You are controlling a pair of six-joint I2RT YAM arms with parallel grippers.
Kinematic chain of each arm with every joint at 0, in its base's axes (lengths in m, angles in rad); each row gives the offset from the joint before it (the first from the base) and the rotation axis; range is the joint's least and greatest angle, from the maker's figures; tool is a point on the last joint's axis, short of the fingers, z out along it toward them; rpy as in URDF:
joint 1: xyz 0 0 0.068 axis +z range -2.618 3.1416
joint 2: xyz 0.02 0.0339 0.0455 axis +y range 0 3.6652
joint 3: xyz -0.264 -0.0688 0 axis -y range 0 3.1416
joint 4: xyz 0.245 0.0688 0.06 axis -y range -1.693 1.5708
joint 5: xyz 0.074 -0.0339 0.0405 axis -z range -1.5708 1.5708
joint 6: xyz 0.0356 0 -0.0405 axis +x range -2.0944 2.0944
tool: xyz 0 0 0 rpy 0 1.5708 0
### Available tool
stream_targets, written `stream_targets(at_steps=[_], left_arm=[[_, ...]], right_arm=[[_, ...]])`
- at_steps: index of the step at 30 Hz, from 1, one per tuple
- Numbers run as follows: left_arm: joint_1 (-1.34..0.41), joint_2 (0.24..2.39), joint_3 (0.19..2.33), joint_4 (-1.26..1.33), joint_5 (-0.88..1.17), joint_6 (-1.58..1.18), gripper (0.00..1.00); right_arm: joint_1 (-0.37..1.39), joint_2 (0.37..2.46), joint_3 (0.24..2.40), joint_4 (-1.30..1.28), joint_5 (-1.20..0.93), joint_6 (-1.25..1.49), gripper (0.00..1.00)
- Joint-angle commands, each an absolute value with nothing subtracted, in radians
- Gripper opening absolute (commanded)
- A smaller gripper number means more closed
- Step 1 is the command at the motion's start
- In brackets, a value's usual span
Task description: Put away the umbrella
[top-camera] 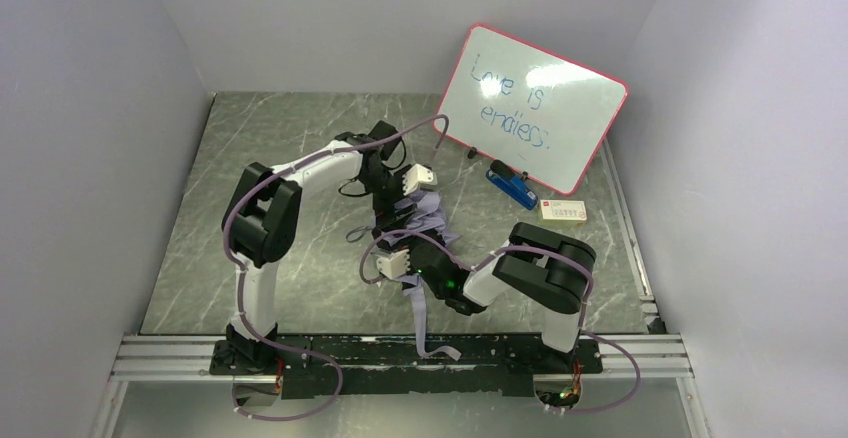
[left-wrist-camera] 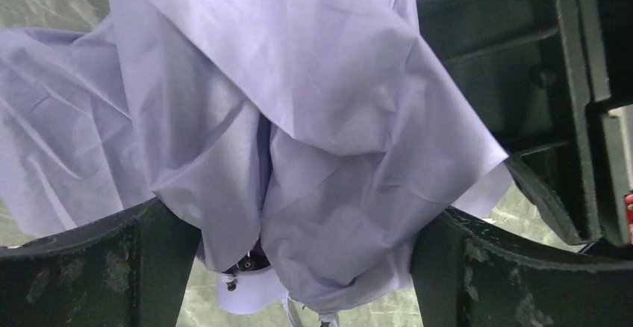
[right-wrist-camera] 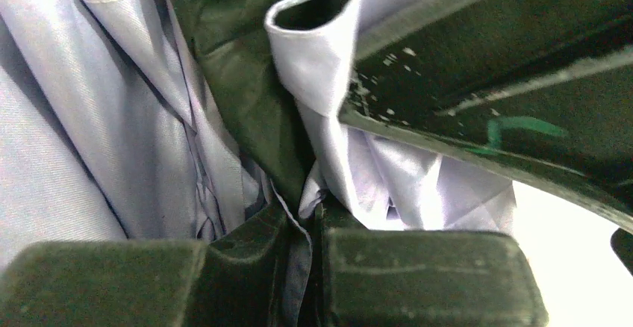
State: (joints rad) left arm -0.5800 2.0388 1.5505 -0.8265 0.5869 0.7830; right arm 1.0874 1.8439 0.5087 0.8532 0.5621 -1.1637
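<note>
Both claws on the umbrella [top-camera: 425, 220]
Your left claw [left-wrist-camera: 298, 226] is open around bunched fabric and your right claw [right-wrist-camera: 302, 256] pinches a fold; pulling could tear cloth or slip.

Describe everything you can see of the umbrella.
The umbrella is collapsed, a crumpled bundle of thin, pale lavender fabric, creased and pleated, over the middle of the table. The left tool is open around one bunch, the right tool pinches folds. A loose strip trails toward the near edge. No handle shows.
</note>
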Motion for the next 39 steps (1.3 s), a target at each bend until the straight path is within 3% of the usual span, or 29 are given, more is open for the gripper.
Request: stream_targets(at_steps=[1, 19, 29, 34, 36, 39], left_arm=[[-0.587, 2.028, 1.497, -0.859, 0.584, 0.862, 1.00], [-0.633, 2.037, 1.305, -0.742, 0.519, 0.853, 0.97], [-0.665, 2.076, 1.242, -0.751, 0.439, 0.888, 0.58], [-0.672, 2.090, 1.231, -0.750, 0.394, 0.883, 0.29], [-0.672, 2.095, 1.233, -0.750, 0.378, 0.880, 0.20], [-0.671, 2.096, 1.229, -0.743, 0.365, 0.871, 0.14]], right_arm=[[1.100, 1.903, 0.453, 0.663, 0.514, -1.110, 0.09], [1.100, 1.905, 0.460, 0.662, 0.521, -1.114, 0.08], [1.100, 1.897, 0.460, 0.674, 0.526, -1.109, 0.09], [1.101, 1.855, 0.464, 0.681, 0.526, -1.111, 0.12], [1.101, 1.825, 0.469, 0.678, 0.526, -1.107, 0.18], [1.101, 1.766, 0.473, 0.686, 0.525, -1.101, 0.38]])
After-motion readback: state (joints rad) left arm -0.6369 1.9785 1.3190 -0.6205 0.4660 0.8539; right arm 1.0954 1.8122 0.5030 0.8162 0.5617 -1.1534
